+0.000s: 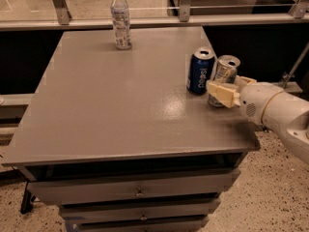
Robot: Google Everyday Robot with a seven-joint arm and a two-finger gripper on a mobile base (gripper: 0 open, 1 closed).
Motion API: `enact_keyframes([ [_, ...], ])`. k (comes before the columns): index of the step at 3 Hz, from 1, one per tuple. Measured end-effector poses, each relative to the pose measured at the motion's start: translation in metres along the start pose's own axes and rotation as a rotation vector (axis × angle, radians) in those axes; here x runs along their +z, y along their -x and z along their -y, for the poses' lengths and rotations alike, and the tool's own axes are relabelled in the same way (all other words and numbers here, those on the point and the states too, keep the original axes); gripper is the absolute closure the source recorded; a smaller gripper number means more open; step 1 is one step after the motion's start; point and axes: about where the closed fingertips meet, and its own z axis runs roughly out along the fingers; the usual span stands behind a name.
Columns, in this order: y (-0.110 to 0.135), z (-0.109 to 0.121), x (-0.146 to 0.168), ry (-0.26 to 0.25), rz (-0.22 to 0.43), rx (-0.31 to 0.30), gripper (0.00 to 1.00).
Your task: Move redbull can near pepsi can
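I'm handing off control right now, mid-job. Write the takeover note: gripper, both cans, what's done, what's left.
Gripper: at the right side of the table, open around the redbull can.
Cans: the redbull can is just right of the pepsi can, both near the right edge.
Done: the cans are already close together.
Left: probably confirm the redbull can rests on the table and back away without bumping either can.
Water bottle: far edge, out of the way.
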Motion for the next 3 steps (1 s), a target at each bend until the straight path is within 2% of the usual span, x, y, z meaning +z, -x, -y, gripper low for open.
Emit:
enact_keyframes([
  [1, -0.003, 0.000, -0.005, -0.004, -0.007, 0.005, 0.00],
  [2, -0.006, 0.001, -0.014, -0.001, -0.018, 0.008, 0.00],
  [3, 0.001, 0.013, -0.031, 0.026, -0.019, -0.030, 0.00],
])
